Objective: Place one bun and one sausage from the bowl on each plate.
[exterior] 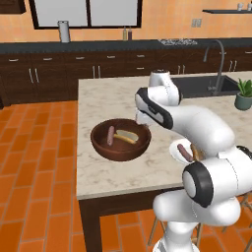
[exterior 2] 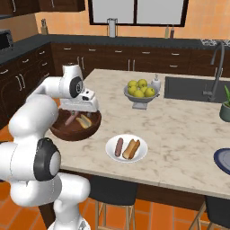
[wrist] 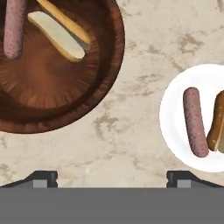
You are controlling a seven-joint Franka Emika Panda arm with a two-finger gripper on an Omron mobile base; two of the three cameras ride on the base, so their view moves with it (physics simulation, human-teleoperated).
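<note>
On the left of the tabletop [exterior 2: 188, 130] our bowl [exterior 2: 74, 130] still carries one sausage [wrist: 14, 27] and one bun [wrist: 59, 29], lying side by side. Our tool [wrist: 111, 177] hangs over the bowl's right rim, empty, fingertips spread wide. Further right, the white plate [exterior 2: 126, 148] already has its sausage and bun, so we judge the first half done. At the far right edge the dark plate [exterior 2: 223, 160] peeks in, bare as far as we see; filling it is what remains.
</note>
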